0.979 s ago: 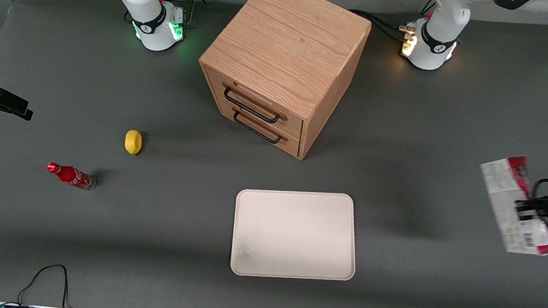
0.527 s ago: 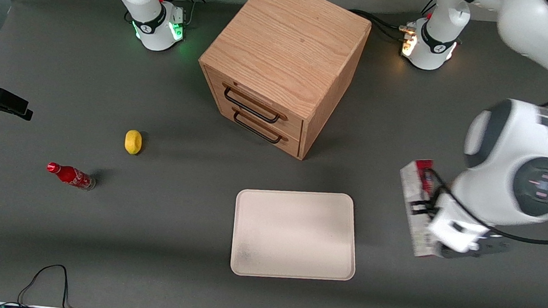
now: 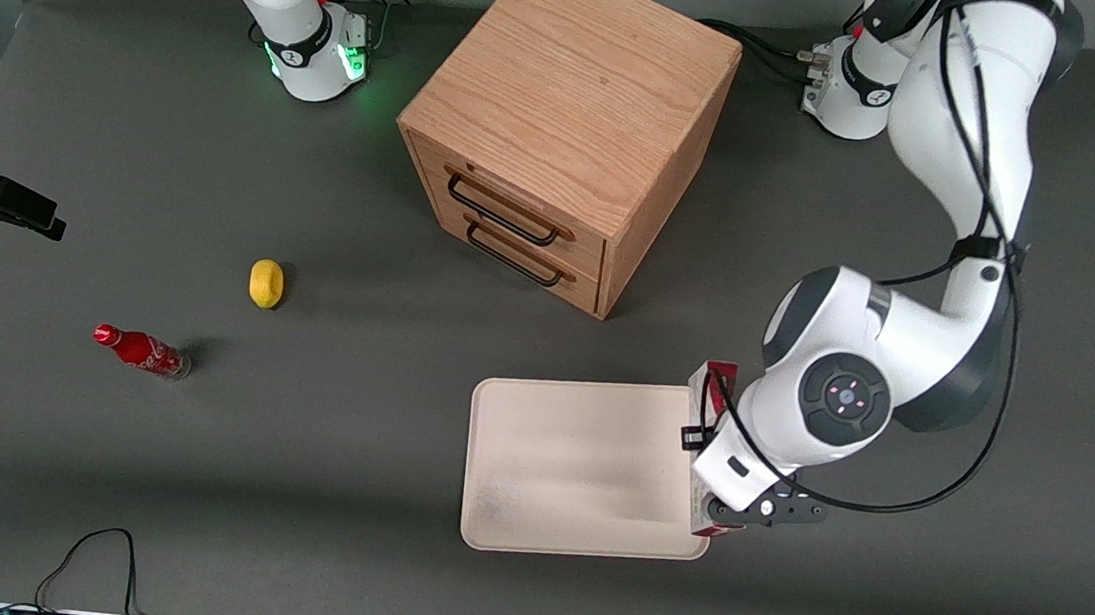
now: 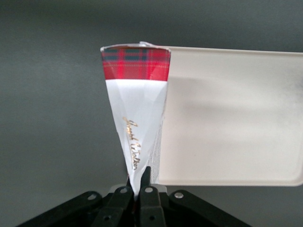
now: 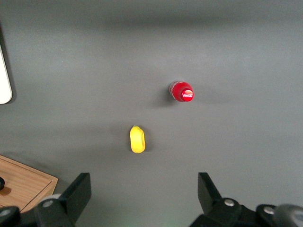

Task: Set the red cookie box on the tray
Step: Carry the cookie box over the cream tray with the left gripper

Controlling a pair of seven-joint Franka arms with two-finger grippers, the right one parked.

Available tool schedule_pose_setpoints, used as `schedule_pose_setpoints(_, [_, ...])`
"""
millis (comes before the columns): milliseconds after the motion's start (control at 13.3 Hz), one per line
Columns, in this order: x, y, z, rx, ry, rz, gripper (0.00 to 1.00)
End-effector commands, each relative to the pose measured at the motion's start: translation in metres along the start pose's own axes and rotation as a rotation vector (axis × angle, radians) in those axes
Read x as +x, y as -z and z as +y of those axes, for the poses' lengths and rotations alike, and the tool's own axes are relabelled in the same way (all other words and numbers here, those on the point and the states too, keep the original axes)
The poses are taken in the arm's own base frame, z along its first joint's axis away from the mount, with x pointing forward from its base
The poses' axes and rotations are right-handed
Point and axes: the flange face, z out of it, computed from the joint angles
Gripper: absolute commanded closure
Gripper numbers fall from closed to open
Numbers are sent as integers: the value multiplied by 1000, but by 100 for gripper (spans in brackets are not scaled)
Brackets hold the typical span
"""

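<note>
- Counter point(image 3: 881, 601): dark grey surface carrying all items; no obstruction seen around the drop zone.
- Wooden drawer cabinet point(image 3: 565, 128): stands mid-counter toward the edge where the arm bases sit, farther from the front camera than the tray; both drawers closed; not involved.
- Tray point(image 3: 582, 467): cream-white, lying flat near the counter's front edge, roughly at mid-length; nothing on it; its long axis runs along the counter's length.
- Red cookie box point(image 4: 136, 118): held off the counter, hanging just above the tray's short edge on the working arm's side; in the front view only its red end point(image 3: 714, 376) and a sliver by the tray corner show, the rest being covered by the wrist; its long axis runs along that short edge, crosswise to the tray's long axis.
- Claw point(image 4: 138, 182): clamped on the red cookie box by its narrow end, fingers pressed to either face; the box extends straight away from the claw, with the tray lying to one side of it.
- Judgement: the box is only at the rim; a sideways shift toward the tray's centre looks necessary before lowering, else it may land on the raised rim and tip off.
- Lemon point(image 3: 266, 282) and small red soda bottle point(image 3: 141, 351): toward the parked arm's end of the counter, well apart from the tray; irrelevant.
</note>
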Motion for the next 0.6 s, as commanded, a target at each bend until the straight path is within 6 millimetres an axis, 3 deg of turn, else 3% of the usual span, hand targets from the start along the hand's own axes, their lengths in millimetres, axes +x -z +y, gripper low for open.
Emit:
schedule_pose_setpoints(0, [8,-28,4,0,36,11,100])
schedule_pose_setpoints(377, [15,-80,6,-8,44,5,100])
schedule_pose_setpoints(527, [14,-90,5,-9,44,1,100])
